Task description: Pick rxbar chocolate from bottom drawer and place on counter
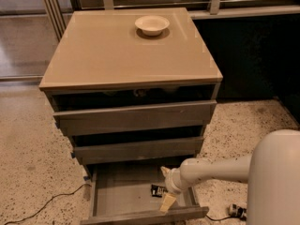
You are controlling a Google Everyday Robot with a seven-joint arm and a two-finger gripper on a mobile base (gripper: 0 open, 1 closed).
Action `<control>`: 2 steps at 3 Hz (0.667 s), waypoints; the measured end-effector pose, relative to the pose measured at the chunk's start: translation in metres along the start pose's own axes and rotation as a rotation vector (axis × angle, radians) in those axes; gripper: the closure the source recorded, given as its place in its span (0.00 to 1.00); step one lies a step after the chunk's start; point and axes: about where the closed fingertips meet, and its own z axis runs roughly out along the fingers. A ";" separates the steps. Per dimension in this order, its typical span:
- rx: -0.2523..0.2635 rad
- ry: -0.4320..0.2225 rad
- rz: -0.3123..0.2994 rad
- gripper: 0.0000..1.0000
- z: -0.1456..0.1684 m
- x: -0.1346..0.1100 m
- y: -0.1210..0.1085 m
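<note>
The bottom drawer (122, 198) is pulled open below the two grey drawers. The rxbar chocolate (156, 190), a small black wrapper, lies flat on the drawer floor near its right side. My gripper (166, 187) reaches in from the right, inside the drawer, right at the bar. Its tan fingers (168, 202) are spread apart, one toward the back and one toward the drawer front, with the bar's right end between them. The bar rests on the drawer floor. The tan counter (117, 55) is the cabinet top.
A white bowl (152, 24) sits at the back of the counter. The two upper drawers (136, 116) are slightly ajar. A black cable (42, 205) runs on the speckled floor at left. A small dark object (236, 211) lies on the floor at right.
</note>
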 end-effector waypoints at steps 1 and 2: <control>-0.044 0.018 0.040 0.00 0.055 0.025 -0.012; -0.049 0.011 0.052 0.00 0.059 0.030 -0.012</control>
